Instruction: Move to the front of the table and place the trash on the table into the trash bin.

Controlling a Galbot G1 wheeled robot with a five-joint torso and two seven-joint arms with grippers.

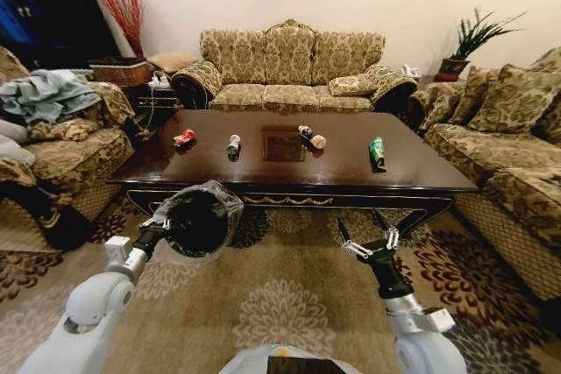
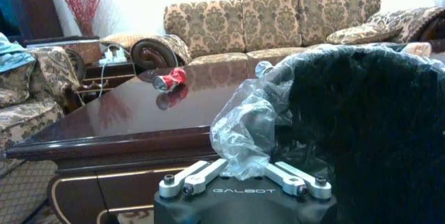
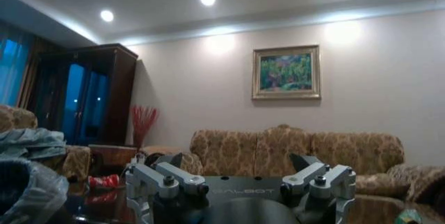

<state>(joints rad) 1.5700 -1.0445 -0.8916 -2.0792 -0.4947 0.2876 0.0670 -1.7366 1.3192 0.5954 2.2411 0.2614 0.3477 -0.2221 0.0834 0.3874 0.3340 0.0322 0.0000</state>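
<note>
Nearest, left tool (image 1: 158,224) pinched the trash bin (image 1: 200,218); right tool (image 1: 364,232) hovered spread before the worktop (image 1: 351,168) bearing trash (image 1: 184,137).

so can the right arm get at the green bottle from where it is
Probably yes, with a forward reach. The right end effector hangs open and empty before the table, and the green bottle lies on its side on that same side, with nothing between them.
</note>
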